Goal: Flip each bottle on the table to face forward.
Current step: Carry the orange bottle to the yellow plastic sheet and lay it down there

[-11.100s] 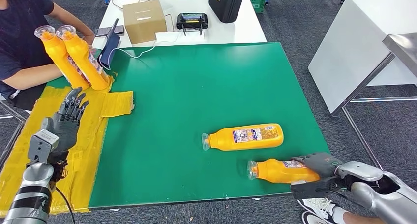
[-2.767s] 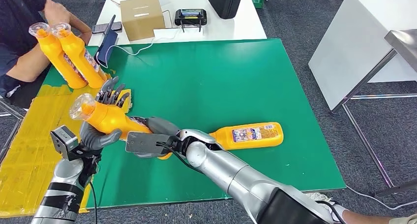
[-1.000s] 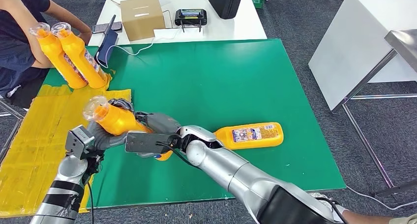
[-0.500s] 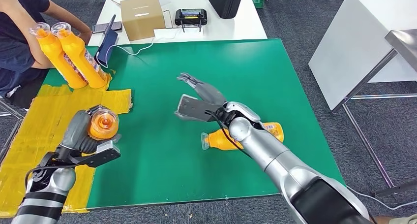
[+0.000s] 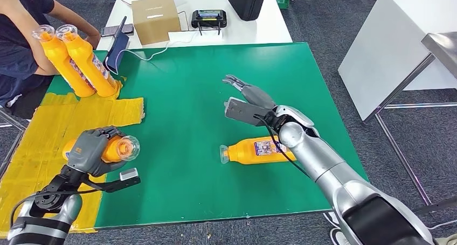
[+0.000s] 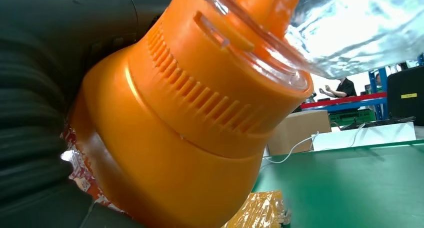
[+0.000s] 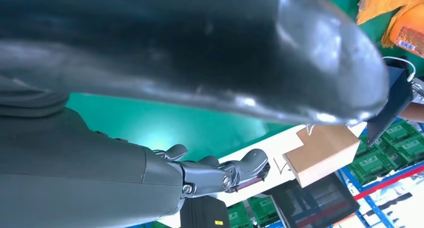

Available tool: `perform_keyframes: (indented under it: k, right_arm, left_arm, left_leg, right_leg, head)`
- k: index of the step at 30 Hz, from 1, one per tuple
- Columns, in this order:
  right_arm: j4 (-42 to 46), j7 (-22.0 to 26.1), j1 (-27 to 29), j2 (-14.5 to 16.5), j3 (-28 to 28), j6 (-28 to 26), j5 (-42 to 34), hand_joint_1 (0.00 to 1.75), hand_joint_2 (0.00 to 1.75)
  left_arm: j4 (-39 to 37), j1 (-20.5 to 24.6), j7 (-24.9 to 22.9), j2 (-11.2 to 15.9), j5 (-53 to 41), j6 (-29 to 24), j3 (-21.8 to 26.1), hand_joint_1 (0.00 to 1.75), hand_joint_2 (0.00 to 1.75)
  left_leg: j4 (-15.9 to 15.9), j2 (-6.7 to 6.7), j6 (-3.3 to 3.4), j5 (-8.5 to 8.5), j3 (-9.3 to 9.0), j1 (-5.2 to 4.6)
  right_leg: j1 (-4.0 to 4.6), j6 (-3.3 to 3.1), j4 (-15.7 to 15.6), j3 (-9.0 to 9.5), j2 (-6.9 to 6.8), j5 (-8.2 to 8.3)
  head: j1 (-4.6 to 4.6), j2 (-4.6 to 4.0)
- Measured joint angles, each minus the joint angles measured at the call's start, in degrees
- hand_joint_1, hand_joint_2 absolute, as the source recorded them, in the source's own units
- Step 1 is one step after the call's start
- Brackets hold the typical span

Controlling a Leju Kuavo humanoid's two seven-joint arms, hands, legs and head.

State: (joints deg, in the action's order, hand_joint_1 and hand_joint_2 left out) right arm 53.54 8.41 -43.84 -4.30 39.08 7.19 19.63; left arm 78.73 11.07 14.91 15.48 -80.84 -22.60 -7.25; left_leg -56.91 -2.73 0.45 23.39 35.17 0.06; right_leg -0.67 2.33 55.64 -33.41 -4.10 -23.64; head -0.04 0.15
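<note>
My left hand (image 5: 89, 151) grips an orange bottle (image 5: 110, 149) over the yellow sheet at the table's left front, its clear cap pointing right. Up close in the left wrist view, the same orange bottle (image 6: 185, 133) shows its ribbed collar against my dark fingers (image 6: 35, 102). A second orange bottle (image 5: 258, 151) lies on its side on the green mat (image 5: 205, 78), cap to the left, label up. My right hand (image 5: 249, 102) hovers open above the mat just behind that bottle, holding nothing. Two more orange bottles (image 5: 75, 62) stand leaning at the far left.
A person in a dark shirt (image 5: 21, 24) sits at the far left behind the two standing bottles. A white table behind holds a cardboard box (image 5: 153, 19), a controller (image 5: 209, 18) and a black case (image 5: 247, 1). A white table (image 5: 399, 46) stands right.
My left hand has lowered the bottle toward the yellow sheet and turned it so its cap points right. My open right hand has drawn back to the right, uncovering the lying bottle.
</note>
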Motion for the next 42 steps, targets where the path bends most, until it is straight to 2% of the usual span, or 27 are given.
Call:
perform_keyframes:
  k: [2,6,10,15,22,23,26,27,31,35,42]
  right_arm:
    - [0.21,-0.07,0.01,-0.26,0.00,0.09,0.08,0.00,1.75]
    - [0.50,-0.45,0.13,-1.27,0.09,1.62,0.22,0.00,1.75]
    - [1.12,-0.49,0.97,-3.13,0.53,4.15,0.21,0.00,1.75]
    - [1.81,-0.48,1.61,-5.55,2.30,7.31,-0.29,0.00,1.75]
    - [5.30,0.25,4.27,-10.11,5.71,7.71,-0.59,0.00,1.75]
    - [5.99,0.30,4.76,-10.73,6.08,7.70,-0.61,0.00,1.75]
    - [7.35,0.35,5.76,-12.06,7.02,7.69,-0.55,0.00,1.75]
    - [7.53,0.35,5.92,-12.31,7.27,7.69,-0.49,0.00,1.75]
    - [7.70,0.37,6.14,-12.66,7.73,7.68,-0.37,0.00,1.75]
    - [7.98,0.70,8.28,-14.01,10.24,7.18,0.39,0.00,1.75]
    - [7.11,0.89,8.75,-14.44,12.11,6.91,1.34,0.00,1.75]
  left_arm:
    - [-0.01,0.01,-0.50,0.24,-1.16,0.08,-0.36,1.75,1.75]
    - [-0.72,-0.02,-3.80,1.64,-6.92,1.54,-2.12,1.75,1.75]
    - [-2.87,-0.90,-7.80,4.32,-8.80,1.85,-5.63,1.75,1.75]
    - [-6.26,-2.03,-8.09,6.55,-9.15,1.66,-7.33,1.75,1.75]
    - [-12.76,-1.10,-8.05,9.11,-9.15,1.91,-7.88,1.75,1.75]
    - [-13.52,-0.81,-7.97,9.37,-9.12,1.89,-7.85,1.31,1.75]
    - [-15.51,0.07,-7.36,9.75,-8.97,1.45,-7.79,0.00,0.44]
    - [-15.99,0.28,-7.09,9.78,-8.90,1.25,-7.79,0.00,0.00]
    - [-16.80,0.56,-6.71,9.81,-8.69,0.81,-7.78,0.00,0.00]
    - [-22.39,2.88,-7.93,9.44,-8.64,-1.68,-7.69,0.00,0.00]
    - [-25.64,4.49,-6.08,9.08,-8.58,-2.85,-7.64,0.00,0.00]
  left_leg:
    - [0.00,0.00,0.00,0.00,0.00,0.00]
    - [0.00,0.00,0.00,0.00,0.00,0.00]
    - [0.00,0.00,0.00,0.00,0.00,0.00]
    - [0.01,0.00,0.00,0.01,0.00,0.00]
    - [0.03,0.02,-0.01,0.02,-0.17,0.00]
    - [0.03,0.02,-0.01,0.03,-0.22,0.00]
    - [0.05,0.02,-0.01,0.05,-0.36,0.00]
    - [0.05,0.02,-0.01,0.05,-0.39,0.00]
    - [0.05,0.03,-0.01,0.05,-0.45,0.00]
    - [0.06,0.16,-0.03,0.00,-0.60,0.00]
    - [0.06,0.28,-0.01,-0.04,-0.62,-0.03]
  right_leg:
    - [0.00,0.00,0.00,0.00,0.00,0.00]
    - [0.00,0.00,0.00,0.00,0.00,0.00]
    - [-0.01,0.00,0.00,0.01,0.00,0.00]
    - [-0.01,0.00,-0.01,0.01,0.00,0.00]
    - [-0.02,0.00,-0.01,0.21,-0.01,-0.01]
    - [-0.02,0.00,-0.01,0.26,-0.01,-0.01]
    - [-0.03,-0.01,-0.01,0.38,-0.01,-0.02]
    - [-0.04,-0.01,-0.01,0.41,-0.01,-0.02]
    - [-0.04,-0.02,-0.01,0.46,-0.01,-0.02]
    - [-0.06,-0.02,0.00,0.62,-0.04,-0.02]
    - [-0.12,-0.01,0.01,0.68,-0.13,-0.01]
  head:
    - [0.01,0.00]
    - [0.01,0.00]
    - [0.00,0.00]
    - [0.01,0.00]
    - [-0.01,0.00]
    - [-0.01,0.00]
    - [-0.01,0.00]
    - [0.00,0.00]
    - [-0.01,0.00]
    - [-0.01,0.00]
    - [-0.02,0.00]
